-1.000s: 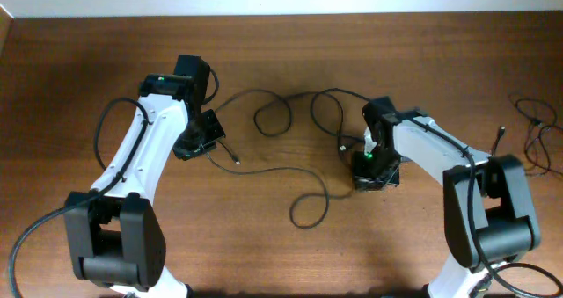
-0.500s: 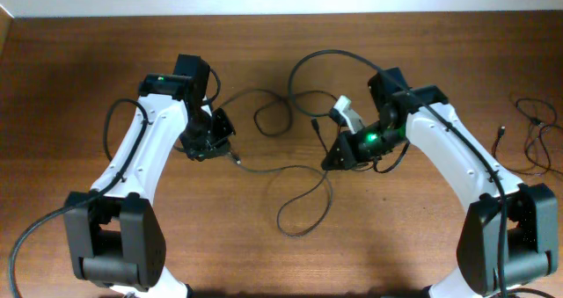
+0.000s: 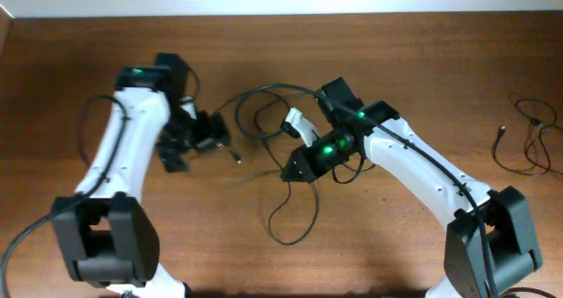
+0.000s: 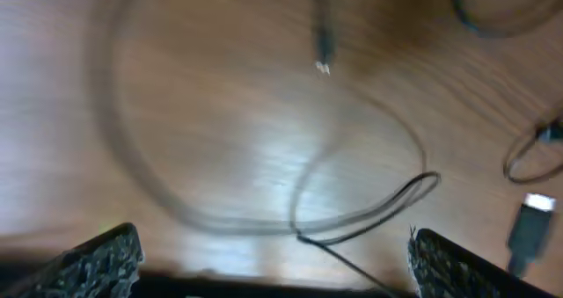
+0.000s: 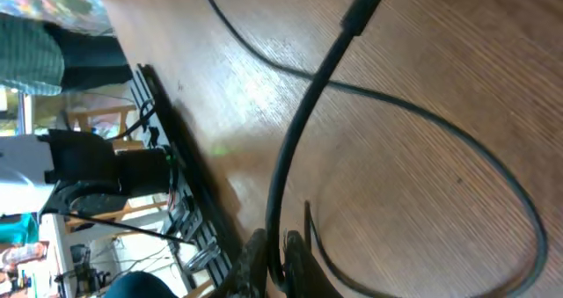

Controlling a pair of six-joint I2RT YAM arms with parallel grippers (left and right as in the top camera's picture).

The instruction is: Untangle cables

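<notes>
Thin black cables [image 3: 264, 113] lie looped on the wooden table between the arms, with a further loop [image 3: 295, 217] nearer the front. A plug end [image 3: 236, 157] lies just right of my left gripper [image 3: 215, 138]. That gripper is open, its fingers [image 4: 97, 263] wide apart above a blurred cable [image 4: 369, 214], holding nothing. My right gripper [image 3: 288, 172] is shut on a cable. In the right wrist view the cable [image 5: 303, 122] runs up from the pinched fingers [image 5: 255, 263] to its plug [image 5: 365, 3].
A separate bunch of thin black cords [image 3: 528, 135] lies at the table's right edge. The table's back edge [image 3: 281, 17] meets a white wall. Both arm bases stand at the front edge.
My left gripper has opened, letting go of the cable. My right gripper, still shut on its cable, has carried it left toward the centre, dragging the loops.
</notes>
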